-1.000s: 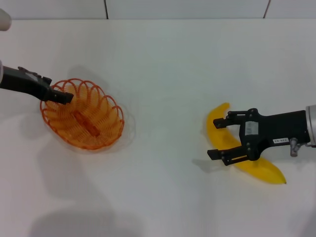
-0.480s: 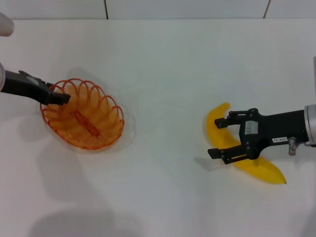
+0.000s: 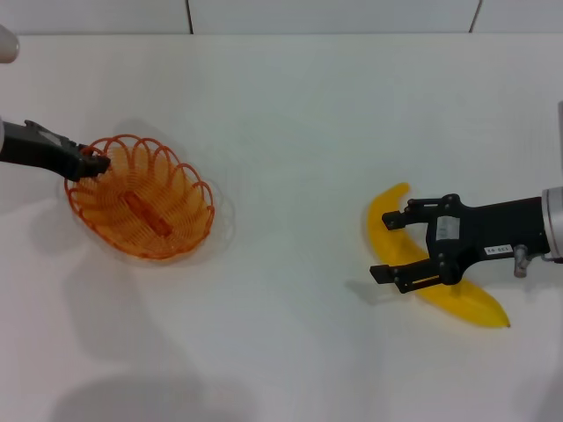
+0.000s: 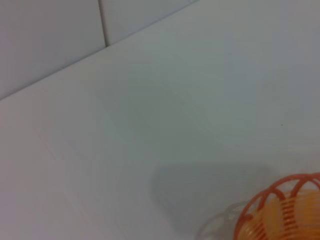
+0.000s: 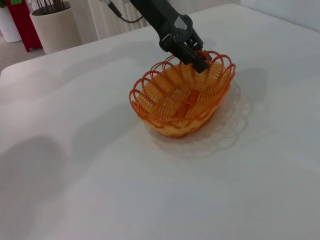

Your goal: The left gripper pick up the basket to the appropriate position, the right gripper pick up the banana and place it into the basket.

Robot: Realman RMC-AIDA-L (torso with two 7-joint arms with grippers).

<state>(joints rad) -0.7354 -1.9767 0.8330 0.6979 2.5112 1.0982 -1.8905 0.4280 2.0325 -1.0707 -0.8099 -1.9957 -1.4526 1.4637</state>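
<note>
The orange wire basket is at the left of the white table in the head view. My left gripper is closing on its far-left rim and the basket rests on the table, with a faint shadow beside it. The right wrist view shows the basket with the left gripper closing on its rim. Part of the rim shows in the left wrist view. The yellow banana lies on the table at the right. My right gripper is open, one finger on each side of the banana's middle.
The white table ends at a tiled wall along the back. A wide bare stretch lies between basket and banana. Beyond the table, the right wrist view shows a beige pot and a red object.
The left gripper has drawn the basket a little to the left and toward the back, and its shadow has spread. The right gripper and the banana have not moved.
</note>
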